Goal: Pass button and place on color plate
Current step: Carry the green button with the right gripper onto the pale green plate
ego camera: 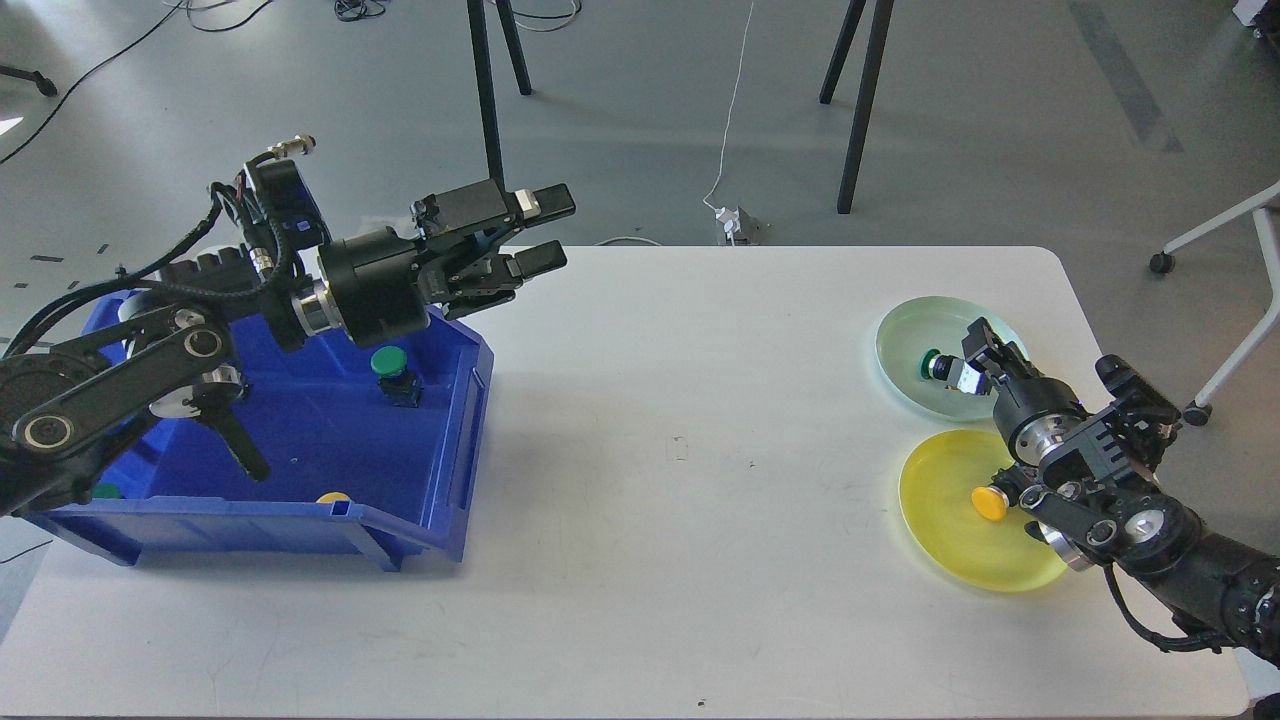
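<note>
Green button (931, 364) lying on the pale green plate (900, 340), my right gripper (972, 360) sitting right at it.

Button is lying on its side, green cap pointing left, dark body toward my right gripper; fingers are bunched around the body end, but I cannot tell if they are clamping or letting go. Yellow plate (950, 540) is sitting just below the green one, carrying a yellow button (989, 503) near my right wrist. My left gripper (540, 232) is hovering over the far right corner of the blue bin (440, 520), fingers spread, holding nothing. Another green button (390, 364) is standing in the bin below it; yellow cap (333, 497) is peeking at the bin's front wall. All on the white table (680, 560).
</note>
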Controlling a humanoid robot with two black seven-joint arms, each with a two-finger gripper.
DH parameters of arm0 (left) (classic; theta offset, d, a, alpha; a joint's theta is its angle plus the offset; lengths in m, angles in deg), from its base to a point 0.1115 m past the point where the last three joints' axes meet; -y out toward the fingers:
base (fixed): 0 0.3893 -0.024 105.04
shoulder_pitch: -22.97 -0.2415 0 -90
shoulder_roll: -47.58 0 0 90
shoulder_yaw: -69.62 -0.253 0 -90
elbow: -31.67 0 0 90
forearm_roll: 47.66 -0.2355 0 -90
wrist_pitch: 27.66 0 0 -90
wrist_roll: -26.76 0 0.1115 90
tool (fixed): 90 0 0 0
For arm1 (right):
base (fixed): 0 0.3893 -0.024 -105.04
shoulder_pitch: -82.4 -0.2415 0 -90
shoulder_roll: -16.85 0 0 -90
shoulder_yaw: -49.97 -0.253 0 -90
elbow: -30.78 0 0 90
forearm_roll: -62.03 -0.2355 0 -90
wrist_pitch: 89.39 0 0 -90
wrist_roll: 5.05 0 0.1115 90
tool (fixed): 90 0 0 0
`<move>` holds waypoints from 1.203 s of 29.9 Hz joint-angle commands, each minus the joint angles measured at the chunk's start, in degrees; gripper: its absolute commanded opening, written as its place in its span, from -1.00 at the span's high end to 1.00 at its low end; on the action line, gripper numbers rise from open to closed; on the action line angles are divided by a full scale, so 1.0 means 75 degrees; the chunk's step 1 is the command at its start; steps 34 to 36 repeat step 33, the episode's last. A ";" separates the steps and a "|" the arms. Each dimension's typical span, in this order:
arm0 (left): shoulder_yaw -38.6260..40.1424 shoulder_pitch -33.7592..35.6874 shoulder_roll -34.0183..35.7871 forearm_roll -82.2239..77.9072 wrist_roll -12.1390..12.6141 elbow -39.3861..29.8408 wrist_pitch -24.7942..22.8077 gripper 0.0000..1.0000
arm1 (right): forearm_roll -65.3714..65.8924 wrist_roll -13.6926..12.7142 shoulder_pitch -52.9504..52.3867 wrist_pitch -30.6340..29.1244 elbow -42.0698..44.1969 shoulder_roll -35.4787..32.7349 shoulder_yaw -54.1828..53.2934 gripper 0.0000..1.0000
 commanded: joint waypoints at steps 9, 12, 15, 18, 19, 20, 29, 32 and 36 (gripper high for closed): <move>0.0116 -0.0001 0.0000 0.0126 0.0000 0.0150 0.0000 -0.82 | -0.0253 -0.0023 -0.0203 0.0000 -0.1026 -0.0346 -0.2267 -0.58; 0.0339 0.0115 -0.0244 0.1329 0.0000 0.1284 0.0000 -0.87 | -0.0815 -0.0023 -0.0192 -0.1151 -0.2325 -0.0965 -0.3486 -0.66; 0.0363 0.0349 -0.0410 0.2596 0.0000 0.2129 0.0000 -0.92 | -0.1599 -0.0012 -0.0098 -0.2592 -0.3673 -0.1459 -0.4553 -0.71; 0.0538 0.0362 -0.0351 0.3581 0.0000 0.2821 0.0000 -0.93 | -0.3072 0.0000 0.0135 -0.4418 -0.4438 -0.1565 -0.5433 -0.73; 0.0620 0.0350 -0.0340 0.3793 0.0000 0.2974 0.0000 -0.93 | -0.3624 0.0012 0.0253 -0.5075 -0.4462 -0.1566 -0.5610 -0.73; 0.0714 0.0292 -0.0316 0.3981 0.0000 0.3138 0.0000 -0.94 | -0.4105 0.0023 0.0370 -0.5835 -0.4462 -0.1577 -0.5751 -0.76; 0.1136 -0.0154 -0.0608 0.4393 0.0000 0.4651 0.0000 -0.96 | -0.5094 0.0082 0.0535 -0.7308 -0.4147 -0.1215 -0.5986 -0.94; 0.1136 -0.0177 -0.0808 0.4393 0.0000 0.4663 0.0000 -0.97 | -0.5094 0.0082 0.0500 -0.7320 -0.4111 -0.1109 -0.6185 -0.94; 0.1136 -0.0166 -0.0808 0.4382 0.0000 0.4663 0.0000 -0.97 | -0.5094 0.0094 0.0500 -0.7343 -0.4111 -0.1109 -0.6348 -0.93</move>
